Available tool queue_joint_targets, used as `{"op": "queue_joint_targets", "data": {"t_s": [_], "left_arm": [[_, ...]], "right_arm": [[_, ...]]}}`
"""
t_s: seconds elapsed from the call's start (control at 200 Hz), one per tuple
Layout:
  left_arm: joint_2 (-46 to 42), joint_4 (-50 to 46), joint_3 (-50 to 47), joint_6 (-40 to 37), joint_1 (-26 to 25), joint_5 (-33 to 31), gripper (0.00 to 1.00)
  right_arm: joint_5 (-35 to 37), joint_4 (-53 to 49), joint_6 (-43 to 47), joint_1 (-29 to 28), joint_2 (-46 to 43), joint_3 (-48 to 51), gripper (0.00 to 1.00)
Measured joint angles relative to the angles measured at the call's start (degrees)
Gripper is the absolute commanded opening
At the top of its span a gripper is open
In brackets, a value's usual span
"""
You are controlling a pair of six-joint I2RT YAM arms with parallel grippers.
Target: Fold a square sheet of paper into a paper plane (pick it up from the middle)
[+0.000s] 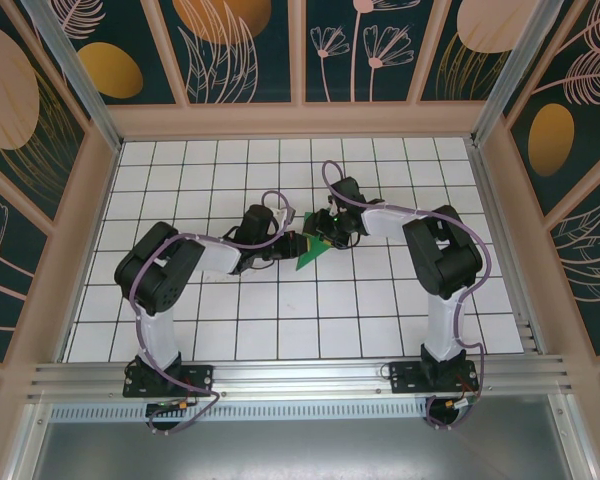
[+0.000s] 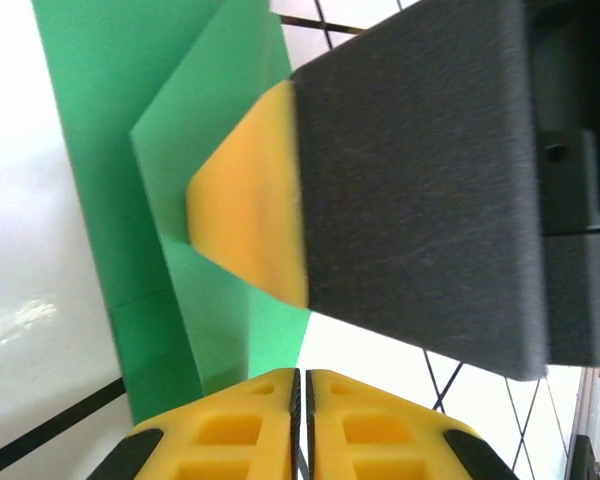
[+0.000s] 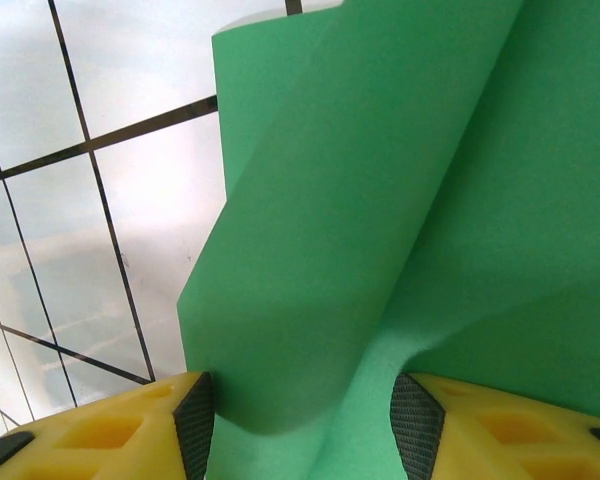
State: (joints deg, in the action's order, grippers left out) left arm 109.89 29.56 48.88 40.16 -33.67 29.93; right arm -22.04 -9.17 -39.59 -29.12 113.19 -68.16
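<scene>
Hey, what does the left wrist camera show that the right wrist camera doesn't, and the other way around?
Left wrist view: the left gripper with its fingers pressed together, and a yellow fingertip of the other arm on its black body, in front of a creased flap of the square sheet of paper.
Right wrist view: the right gripper open, with the paper bulging in a soft curl between its pads.
Both views: the green paper, partly folded, and the white grid table behind it.
</scene>
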Motion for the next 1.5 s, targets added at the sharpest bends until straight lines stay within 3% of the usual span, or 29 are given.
{"op": "queue_joint_targets", "data": {"t_s": [0.465, 0.896, 1.501], "left_arm": [[1.42, -3.41, 1.62, -0.04, 0.02, -3.06, 0.11], [2.29, -3.87, 2.05, -0.07, 0.02, -3.04, 0.10], [2.05, -4.70, 3.30, 0.44, 0.00, -3.04, 0.15]], "right_arm": [[-1.92, 1.70, 0.28, 0.76, -0.42, 1.20, 0.54], [-2.91, 2.73, 1.60, 1.70, -0.50, 2.56, 0.38], [-0.74, -4.66, 1.79, 1.14, 2.12, -2.62, 0.33]]}}
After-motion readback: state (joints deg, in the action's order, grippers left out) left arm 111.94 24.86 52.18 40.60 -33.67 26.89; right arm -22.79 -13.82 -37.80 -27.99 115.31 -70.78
